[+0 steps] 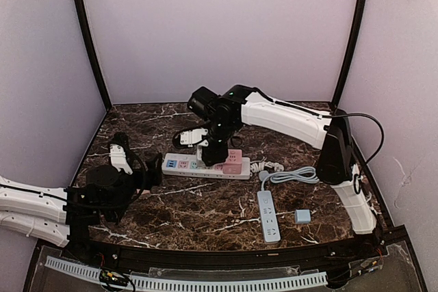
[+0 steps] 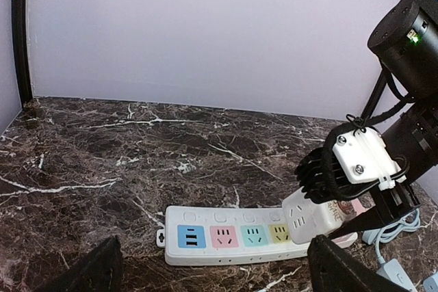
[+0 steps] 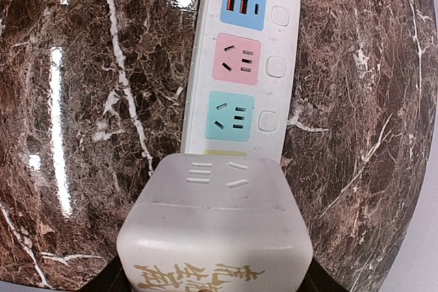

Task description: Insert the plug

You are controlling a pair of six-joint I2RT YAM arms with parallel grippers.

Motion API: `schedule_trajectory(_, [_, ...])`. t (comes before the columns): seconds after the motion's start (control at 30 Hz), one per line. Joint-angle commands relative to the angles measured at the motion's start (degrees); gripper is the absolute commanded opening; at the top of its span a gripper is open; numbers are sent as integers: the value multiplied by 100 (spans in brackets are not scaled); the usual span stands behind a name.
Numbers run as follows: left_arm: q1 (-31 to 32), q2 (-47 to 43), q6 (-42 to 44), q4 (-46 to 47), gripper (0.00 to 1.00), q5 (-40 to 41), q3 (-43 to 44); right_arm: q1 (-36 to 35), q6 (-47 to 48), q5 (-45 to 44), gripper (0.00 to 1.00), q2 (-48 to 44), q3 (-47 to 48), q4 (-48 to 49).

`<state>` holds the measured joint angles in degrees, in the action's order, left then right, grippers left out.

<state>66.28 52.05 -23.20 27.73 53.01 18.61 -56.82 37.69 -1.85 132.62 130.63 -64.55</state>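
Note:
A white power strip (image 1: 205, 167) with blue, pink, teal and yellow sockets lies across the middle of the table. It also shows in the left wrist view (image 2: 233, 237) and the right wrist view (image 3: 239, 66). My right gripper (image 1: 212, 150) is shut on a white cube plug (image 2: 311, 214), tilted just above the strip's yellow socket. The cube (image 3: 212, 230) fills the lower right wrist view and hides most of the yellow socket. My left gripper (image 1: 152, 173) is open and empty, just off the strip's blue end; its fingers (image 2: 89, 271) frame the strip.
A pink block (image 1: 234, 162) sits at the strip's right end. A grey-blue power strip (image 1: 268, 215) with its cord (image 1: 291, 177) lies front right, beside a small blue square (image 1: 302, 215). Walls enclose the table on three sides.

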Motion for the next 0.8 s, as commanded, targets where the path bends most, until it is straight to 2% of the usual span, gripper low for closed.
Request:
schedule_trajectory(0.0, [16,-17,3,-33,94,89,-120,47,56,-134,0,223,145,30])
schedule_trajectory(0.4, [16,-35,56,23,93,112,-160,96,22,-568,0,446,-33,507])
schedule_trajectory(0.77, [21,-18,83,92,93,155,-191,88,-227,-391,0,437,-185,281])
